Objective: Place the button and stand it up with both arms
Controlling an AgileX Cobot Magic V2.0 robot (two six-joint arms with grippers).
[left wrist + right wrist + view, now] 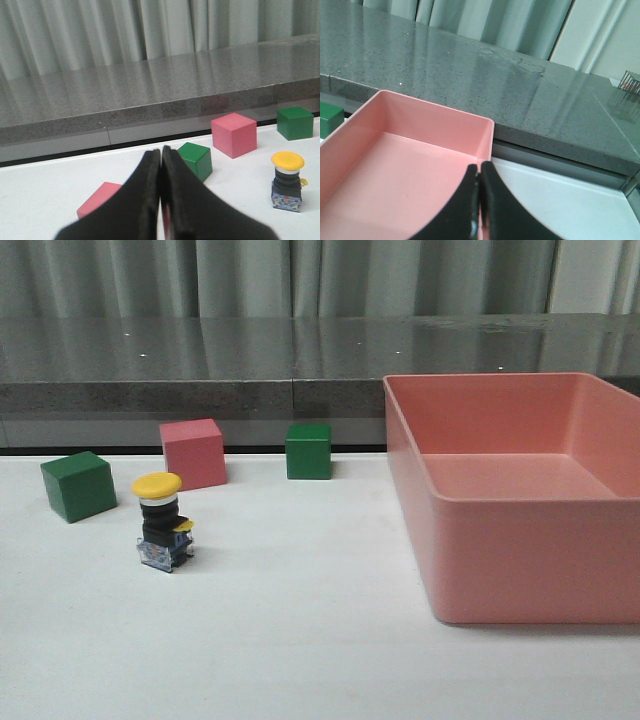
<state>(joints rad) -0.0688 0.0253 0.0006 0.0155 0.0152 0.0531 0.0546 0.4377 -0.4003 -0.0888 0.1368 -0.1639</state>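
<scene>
The button point(163, 523) stands upright on the white table at the left, yellow cap on top, black body, blue-clear base. It also shows in the left wrist view point(287, 181), apart from my left gripper point(161, 152), which is shut and empty. My right gripper point(479, 167) is shut and empty, over the right wall of the pink bin point(395, 165). Neither arm shows in the front view.
A large pink bin point(520, 490) fills the right side. A green cube point(78, 485), a pink cube point(193, 453) and a second green cube point(308, 451) stand behind the button. Another pink cube point(100, 197) lies near my left gripper. A grey ledge runs along the back.
</scene>
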